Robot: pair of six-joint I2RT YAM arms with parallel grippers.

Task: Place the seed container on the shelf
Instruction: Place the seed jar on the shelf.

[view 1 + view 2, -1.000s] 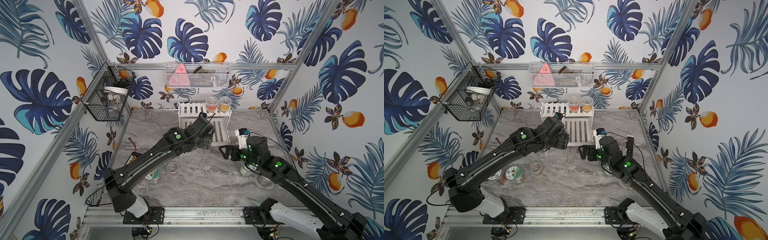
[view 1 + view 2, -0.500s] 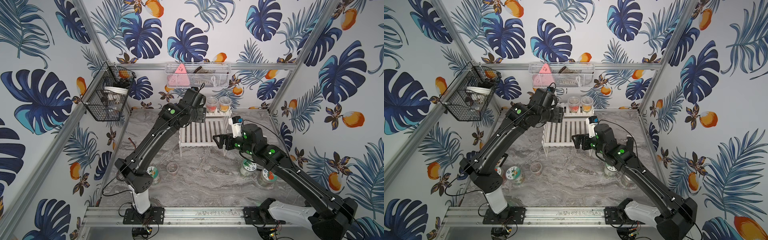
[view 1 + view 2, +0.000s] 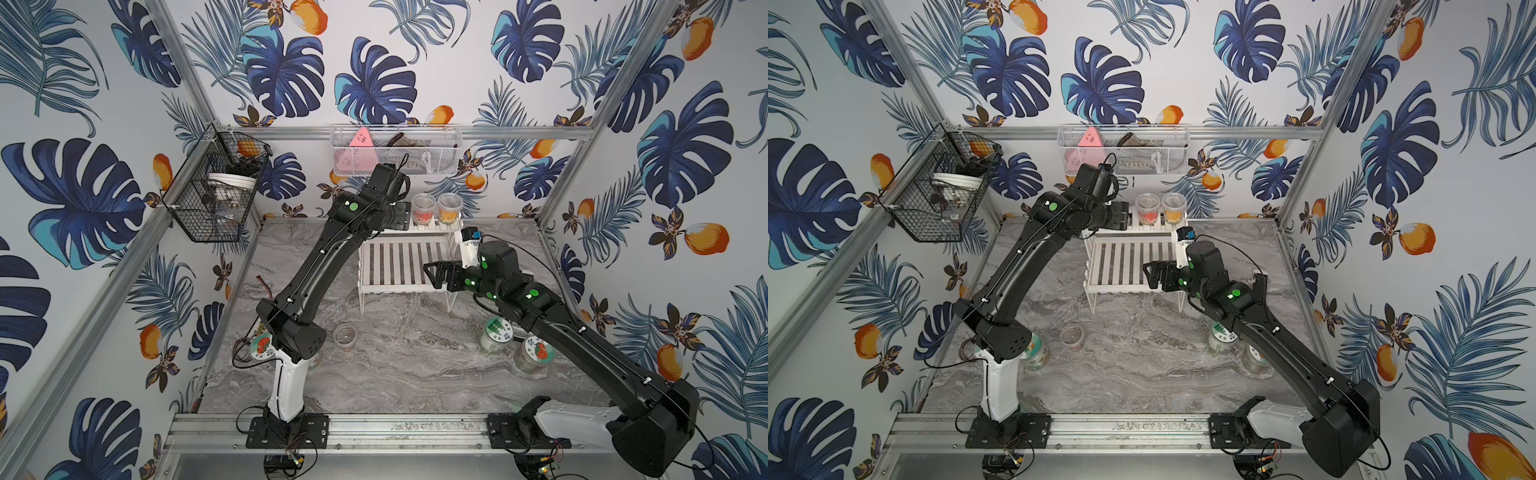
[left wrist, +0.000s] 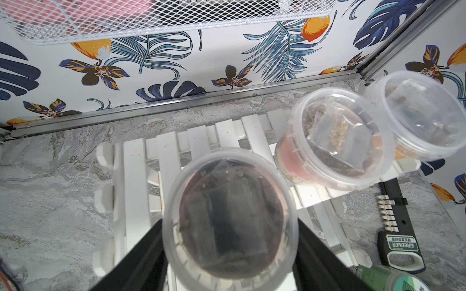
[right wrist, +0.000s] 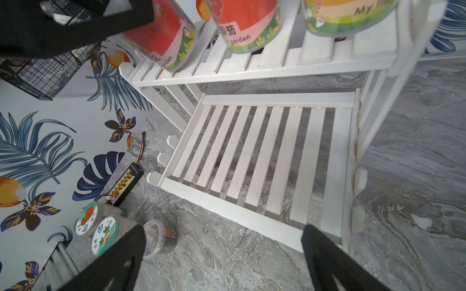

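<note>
Here, above the shelf [image 3: 401, 266]'s upper tier, just above centre in both top views, the left gripper [image 4: 230, 224] clamps the seed container [image 4: 230, 199]. Sideways drift could topple the red-labelled tub [image 4: 338, 136] beside it. The right gripper [image 5: 224, 228] gapes, empty.

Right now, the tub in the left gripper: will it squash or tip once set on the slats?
The tub looks like thin clear plastic, so it probably flexes in the left gripper. Small and plastic: likely light. Its base tapers, so it may wobble on the shelf slats or nudge the neighbour tub.
</note>
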